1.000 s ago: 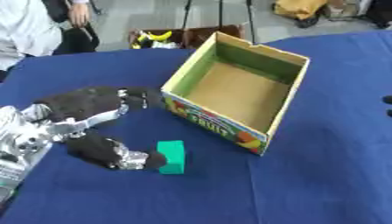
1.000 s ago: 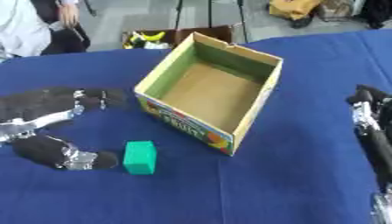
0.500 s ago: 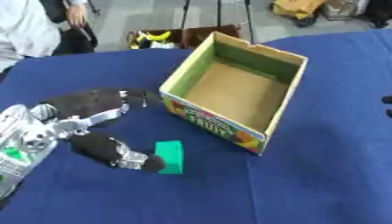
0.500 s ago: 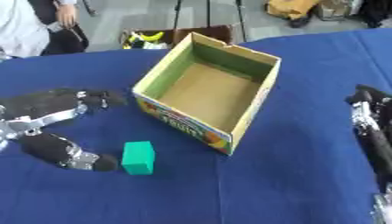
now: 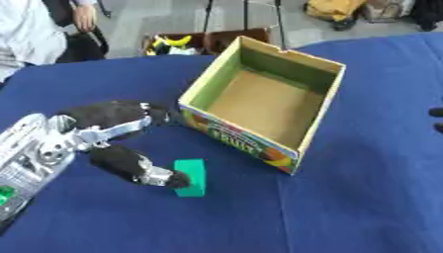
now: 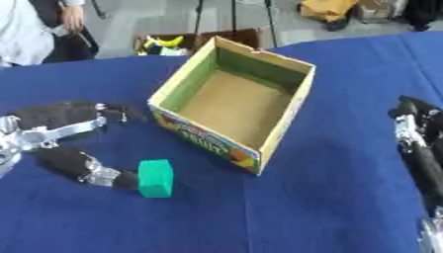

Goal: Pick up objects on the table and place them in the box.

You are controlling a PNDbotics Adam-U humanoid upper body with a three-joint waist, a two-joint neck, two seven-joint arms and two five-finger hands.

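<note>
Left eye view, green block (image 5: pixel 191 177) near thumb of spread, empty left hand (image 5: pixel 104 141)

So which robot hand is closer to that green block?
The left. The left robot hand has its thumb tip near the green block, not touching it. The right robot hand rests far off by the table's right edge, beyond the box.

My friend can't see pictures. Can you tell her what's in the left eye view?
The left robot hand reaches across a blue table, its thumb tip near a small green block. An open, empty cardboard box stands just beyond the block, to its right.
</note>
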